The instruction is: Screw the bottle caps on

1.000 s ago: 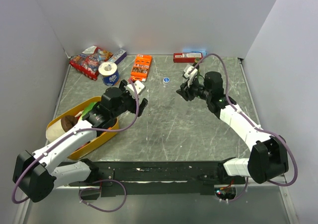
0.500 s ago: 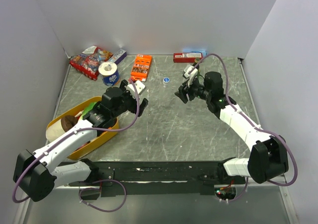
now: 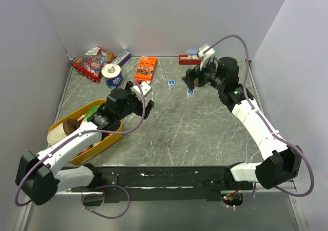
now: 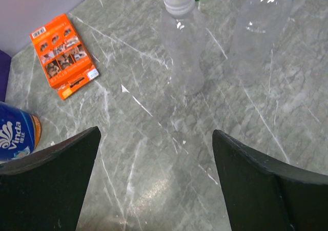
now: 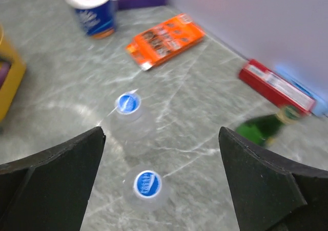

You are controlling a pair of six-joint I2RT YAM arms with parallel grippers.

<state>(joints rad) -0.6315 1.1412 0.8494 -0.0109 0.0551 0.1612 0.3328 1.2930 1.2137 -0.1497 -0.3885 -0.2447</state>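
Note:
Two small clear bottles stand close together at the far middle of the table, each with a blue cap on its neck: the nearer bottle [image 3: 190, 93] [image 5: 147, 200] with its cap [image 5: 147, 184], and the farther bottle [image 3: 171, 83] [image 5: 130, 126] with its cap [image 5: 127, 103]. My right gripper [image 3: 191, 80] [image 5: 159, 133] hangs open above them with nothing between its fingers. My left gripper [image 3: 146, 107] [image 4: 156, 133] is open and empty, some way above the table. It faces both bottles [image 4: 182, 51] [image 4: 259, 31] from the left, well short of them.
An orange box [image 3: 145, 69], a blue and white roll [image 3: 111, 76] and a snack packet [image 3: 92, 62] lie at the back left. A red box [image 3: 188, 60] and a green bottle [image 5: 261, 128] lie at the back. A yellow tray [image 3: 110, 139] with items is under the left arm.
My right gripper has opened, let go of the nearer bottle and its cap, and risen back toward the far wall. The left arm has hardly moved.

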